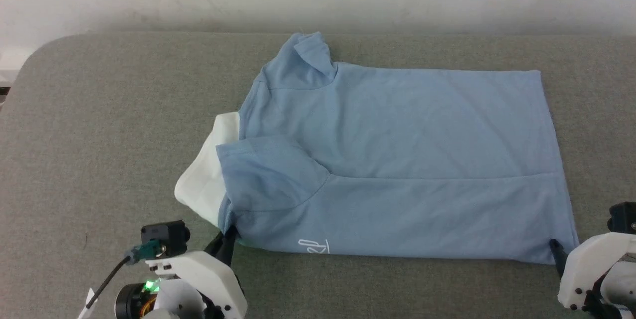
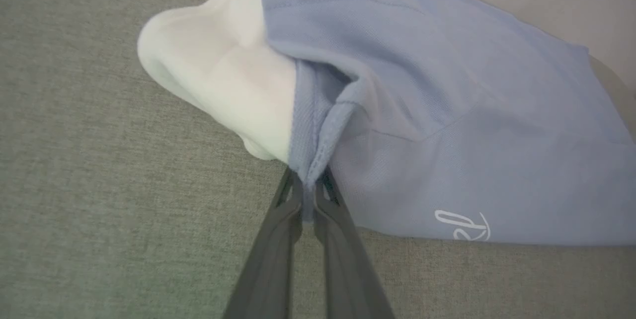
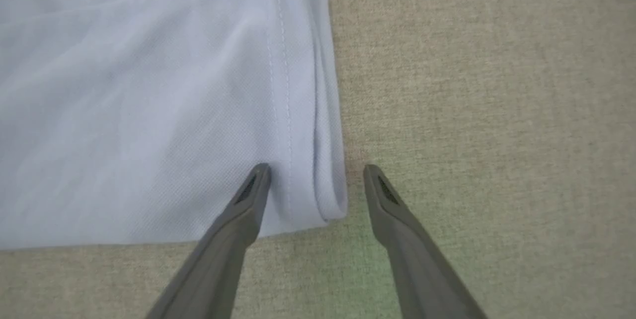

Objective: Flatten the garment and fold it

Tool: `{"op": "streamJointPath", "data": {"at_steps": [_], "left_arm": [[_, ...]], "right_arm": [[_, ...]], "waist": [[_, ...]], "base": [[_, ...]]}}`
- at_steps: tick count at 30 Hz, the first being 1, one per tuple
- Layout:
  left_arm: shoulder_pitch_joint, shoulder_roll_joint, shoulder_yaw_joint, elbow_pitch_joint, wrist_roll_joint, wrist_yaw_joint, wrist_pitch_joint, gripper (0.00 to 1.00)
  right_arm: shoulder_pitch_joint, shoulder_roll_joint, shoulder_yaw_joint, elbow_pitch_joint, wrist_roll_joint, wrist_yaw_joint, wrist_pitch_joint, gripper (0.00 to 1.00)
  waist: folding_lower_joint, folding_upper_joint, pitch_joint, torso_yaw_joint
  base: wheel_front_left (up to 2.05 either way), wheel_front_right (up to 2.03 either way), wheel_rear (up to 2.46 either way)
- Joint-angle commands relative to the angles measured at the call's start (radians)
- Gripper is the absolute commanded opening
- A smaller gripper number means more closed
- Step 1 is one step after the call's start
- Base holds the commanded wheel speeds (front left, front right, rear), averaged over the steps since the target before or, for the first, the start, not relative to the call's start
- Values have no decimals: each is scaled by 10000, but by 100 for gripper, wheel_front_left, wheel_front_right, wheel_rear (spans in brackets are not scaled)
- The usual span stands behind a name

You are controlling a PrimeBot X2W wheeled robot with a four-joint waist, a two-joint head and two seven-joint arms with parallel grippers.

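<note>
The blue T-shirt [image 1: 397, 160] lies on the grey worktop [image 1: 99, 135]. Left pincer [image 2: 309, 178] pinches its near left corner. The right pincer [image 3: 316, 168], wide, straddles the hem corner and should close before lifting.

Shows shirt [image 1: 397, 160] spread on grey surface [image 1: 99, 135], left gripper [image 1: 228, 240] at its near left corner, right gripper [image 1: 557, 253] at near right.
</note>
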Motion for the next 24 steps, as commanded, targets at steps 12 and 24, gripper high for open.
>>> {"op": "streamJointPath", "data": {"at_steps": [12, 24], "left_arm": [[325, 412, -20, -451, 157, 281, 78, 0], [1984, 1189, -159, -1634, -280, 784, 898, 0]], "right_arm": [[-259, 41, 96, 630, 35, -9, -403, 0], [1598, -231, -373, -1618, 392, -9, 1255, 0]], "waist": [[-1, -1, -538, -17], [-1, -1, -1825, -123]], "base": [[0, 0, 0], [0, 0, 0]]}}
